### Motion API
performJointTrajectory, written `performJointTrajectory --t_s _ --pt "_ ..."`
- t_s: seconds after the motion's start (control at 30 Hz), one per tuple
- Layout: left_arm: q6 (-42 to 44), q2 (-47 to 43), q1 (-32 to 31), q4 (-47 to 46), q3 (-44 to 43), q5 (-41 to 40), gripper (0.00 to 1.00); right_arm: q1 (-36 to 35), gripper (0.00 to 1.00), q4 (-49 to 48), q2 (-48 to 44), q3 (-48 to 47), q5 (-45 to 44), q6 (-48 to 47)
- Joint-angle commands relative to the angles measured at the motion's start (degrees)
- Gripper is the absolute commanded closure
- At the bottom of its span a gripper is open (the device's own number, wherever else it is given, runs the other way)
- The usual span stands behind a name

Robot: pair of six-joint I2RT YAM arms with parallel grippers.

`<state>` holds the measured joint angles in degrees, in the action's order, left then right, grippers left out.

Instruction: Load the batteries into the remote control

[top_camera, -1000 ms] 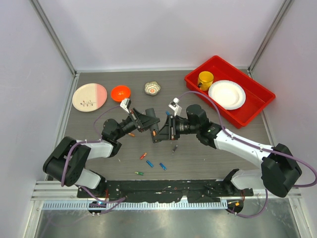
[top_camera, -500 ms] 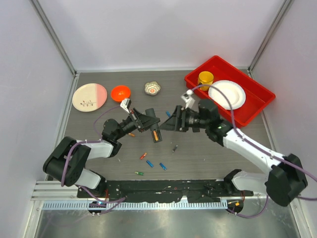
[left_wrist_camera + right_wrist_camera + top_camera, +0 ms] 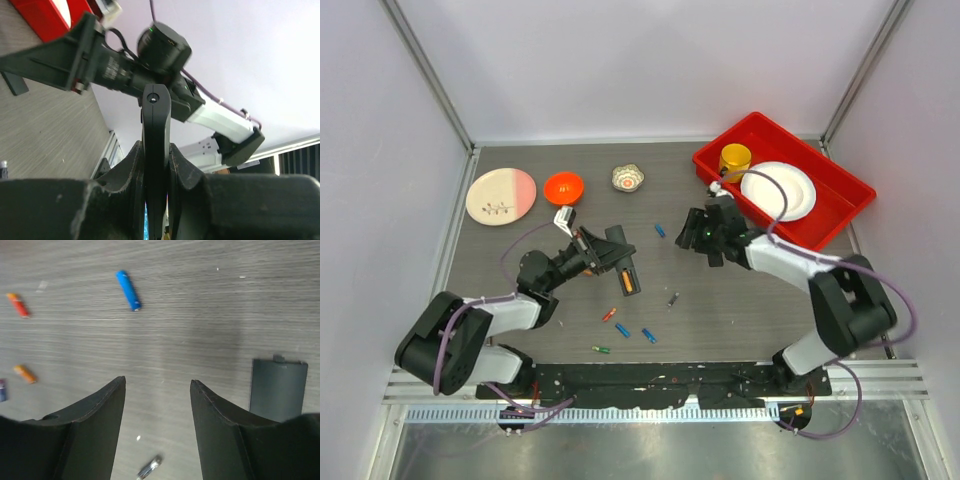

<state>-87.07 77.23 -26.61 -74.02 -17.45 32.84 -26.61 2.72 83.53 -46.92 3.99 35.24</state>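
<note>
My left gripper [image 3: 608, 252] is shut on the remote control [image 3: 625, 268], a slim black bar held tilted above the table, with an orange battery [image 3: 629, 283] showing in its recess. In the left wrist view the remote control [image 3: 156, 125] stands edge-on between the fingers [image 3: 131, 172]. To the right, my right gripper [image 3: 690, 232] hangs open and empty; the wrist view shows bare table between its fingers [image 3: 102, 405]. Loose batteries lie on the table: a blue one [image 3: 660, 230] [image 3: 128, 290], an orange one [image 3: 609, 314], two blue ones [image 3: 622, 330] and a green one [image 3: 601, 349].
A grey metal bit [image 3: 673, 298] [image 3: 150, 467] lies mid-table, and a flat black squarish piece [image 3: 277, 389] beside the right fingers. The red tray [image 3: 840, 215] with a yellow cup [image 3: 735, 160] and white plate [image 3: 778, 190] stands back right. An orange bowl [image 3: 563, 187], pink plate [image 3: 501, 195] and small bowl [image 3: 629, 178] sit at the back.
My right gripper has let go near the remote, opened, and pulled back to the right toward the red tray. The left gripper, still holding the remote, has shifted slightly down and left.
</note>
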Motion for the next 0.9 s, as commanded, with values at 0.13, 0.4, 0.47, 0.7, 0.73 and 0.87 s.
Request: performJointTrajectory --t_s 0.13,0.4,0.47,0.7,0.73,0.87 --pt "-0.92 -9.62 0.24 -8.35 6.81 -0.93 1.0 -3.98 0.36 -1.66 16.39 -16.96 -12.16 -11.25" --pt "7.17 -19.75 0.33 6.69 5.94 -1.03 1.0 -4.94 0.35 1.33 27.74 -26.38 -11.99 -14.76" --pt "7.52 -20.28 0.24 7.57 5.5 -0.5 1.0 -5.29 0.39 1.15 28.44 -26.21 -12.16 -15.12" --pt "7.18 -17.65 0.33 5.38 5.5 0.29 1.0 -7.4 0.46 1.85 29.68 -26.21 -12.78 -16.79" --pt "6.91 -17.29 0.33 4.85 5.5 0.29 1.0 -7.66 0.47 2.11 29.85 -26.21 -13.21 -17.48" --pt "6.39 -15.97 0.24 2.92 5.32 0.29 1.0 -8.02 0.49 3.08 30.38 -25.86 -13.74 -18.28"
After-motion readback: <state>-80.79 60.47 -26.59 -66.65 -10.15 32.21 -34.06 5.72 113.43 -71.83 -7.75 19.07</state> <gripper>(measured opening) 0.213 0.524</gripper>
